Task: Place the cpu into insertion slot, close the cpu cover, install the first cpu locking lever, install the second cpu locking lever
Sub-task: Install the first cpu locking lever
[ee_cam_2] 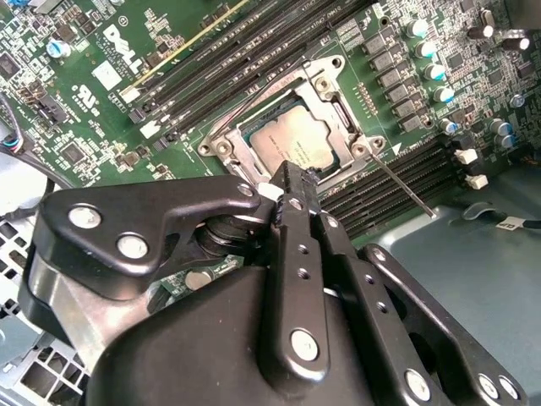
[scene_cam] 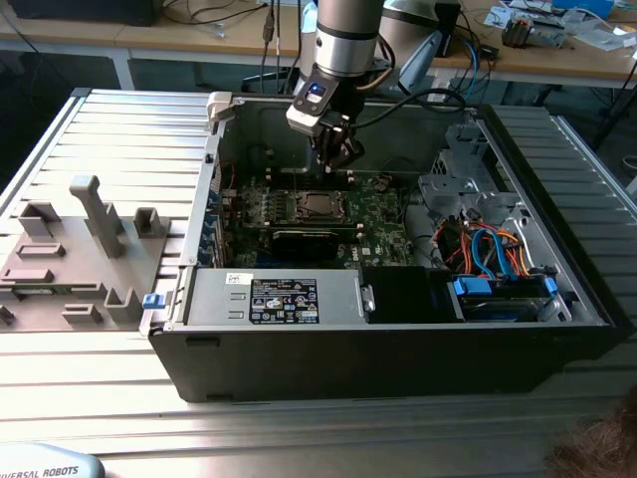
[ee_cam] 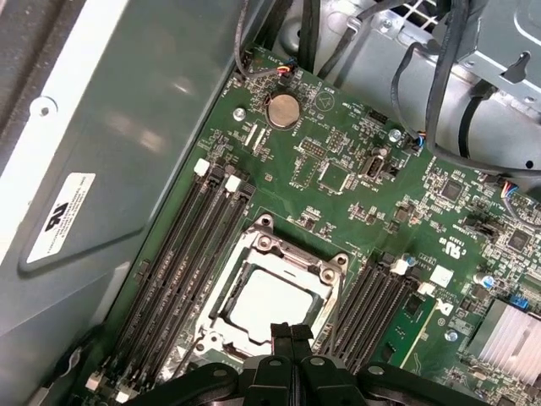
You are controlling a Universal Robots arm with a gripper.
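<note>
The cpu (ee_cam_2: pixel 292 139) lies flat in the insertion slot on the green motherboard (ee_cam: pixel 355 144), its silver-grey top showing through the square window of the cpu cover (ee_cam_2: pixel 336 95). The cover lies down around the chip in both wrist views. A thin metal locking lever (ee_cam_2: pixel 406 188) sticks out from one socket corner across the memory slots. My gripper (ee_cam_2: pixel 287 179) is shut with nothing between its fingers, tips close above the cpu's edge. In the exterior view the gripper (scene_cam: pixel 338 154) hangs inside the open computer case just behind the cpu (scene_cam: pixel 320 206).
Black memory slots (ee_cam: pixel 182 254) flank the socket on both sides. Case walls (scene_cam: pixel 214 169) ring the board, with a drive cage and cables (scene_cam: pixel 478 234) at the exterior view's right and a power supply (scene_cam: pixel 284 299) in front. A grey fixture plate (scene_cam: pixel 80 249) lies left of the case.
</note>
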